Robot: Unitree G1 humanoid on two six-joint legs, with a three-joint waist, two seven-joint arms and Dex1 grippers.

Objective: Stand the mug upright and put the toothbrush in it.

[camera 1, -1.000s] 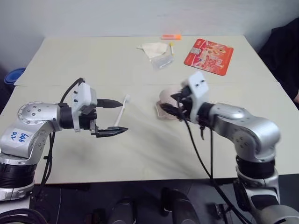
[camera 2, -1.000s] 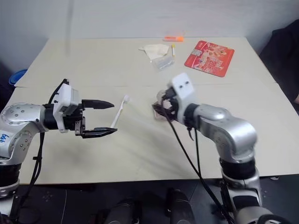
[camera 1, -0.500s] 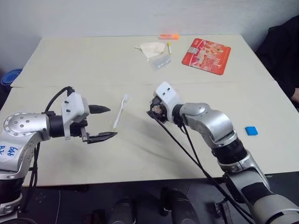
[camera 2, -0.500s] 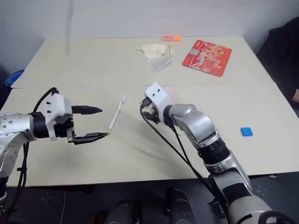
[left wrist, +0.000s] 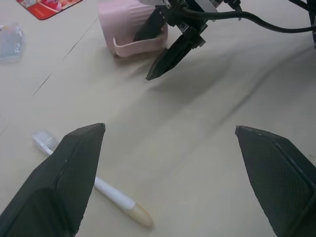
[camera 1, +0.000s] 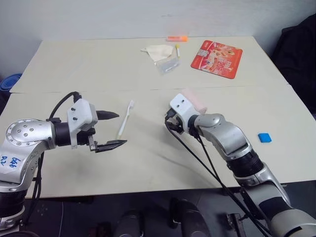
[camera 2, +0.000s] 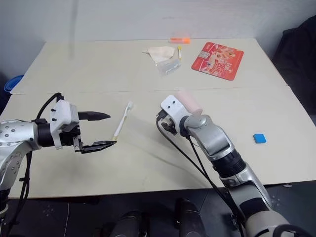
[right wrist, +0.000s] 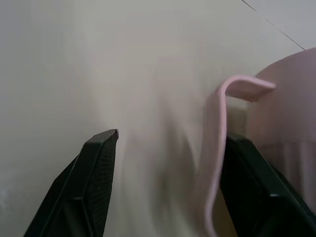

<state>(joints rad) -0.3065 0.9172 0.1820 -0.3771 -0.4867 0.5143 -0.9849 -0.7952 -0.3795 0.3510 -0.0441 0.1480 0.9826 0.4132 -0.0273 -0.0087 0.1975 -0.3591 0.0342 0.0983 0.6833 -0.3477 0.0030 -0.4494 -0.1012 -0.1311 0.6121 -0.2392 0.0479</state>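
Pink mug (left wrist: 129, 28) lies sideways; the parted right end effector (left wrist: 157, 55) should clench its handle squarely, then tip. Left end effector (camera 1: 114, 130) hangs released.

mug (camera 1: 193, 100): mostly hidden behind right gripper (left wrist: 159, 51) | orange item (camera 1: 177, 38): too small to identify

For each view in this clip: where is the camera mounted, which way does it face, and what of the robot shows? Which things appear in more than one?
Left and right eye views: on the head, looking forward and down at the table; both arms show, left gripper open.
Left wrist view: looks past its own fingers at the toothbrush, the mug on its side and the right gripper.
Right wrist view: looks along its fingers, one on each side of the mug's handle.
Shared: the mug is in all; the toothbrush in the eye and left wrist views.
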